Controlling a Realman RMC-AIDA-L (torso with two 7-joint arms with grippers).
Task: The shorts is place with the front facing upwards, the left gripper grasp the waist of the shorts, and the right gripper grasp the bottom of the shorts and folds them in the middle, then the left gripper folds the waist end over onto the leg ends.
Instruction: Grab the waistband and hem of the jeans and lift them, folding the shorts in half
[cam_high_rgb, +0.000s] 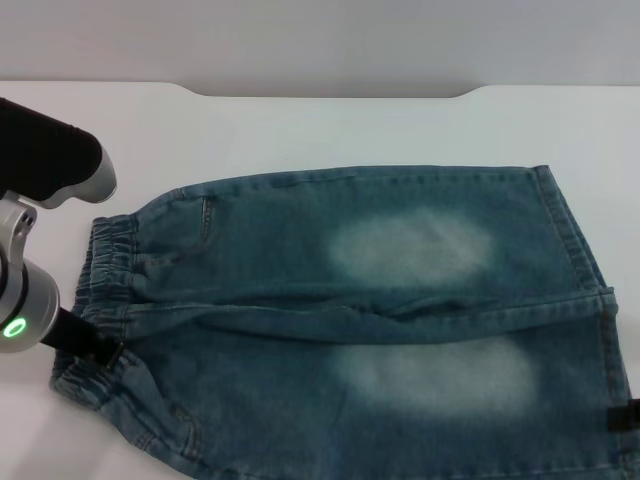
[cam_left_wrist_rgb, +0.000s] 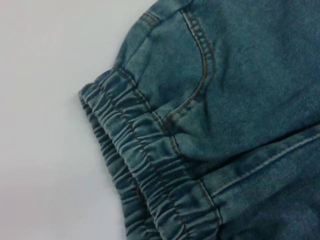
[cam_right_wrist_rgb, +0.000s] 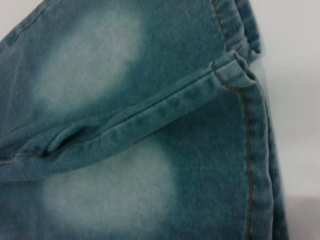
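Denim shorts lie flat on the white bench; left end effector at the elastic waistband, grip state indiscernible.

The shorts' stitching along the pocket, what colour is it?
Orange-brown thread on the blue denim shorts, clearest in the left wrist view.

table: white, smooth, bare at the far side | wall: plain grey | light: soft, even
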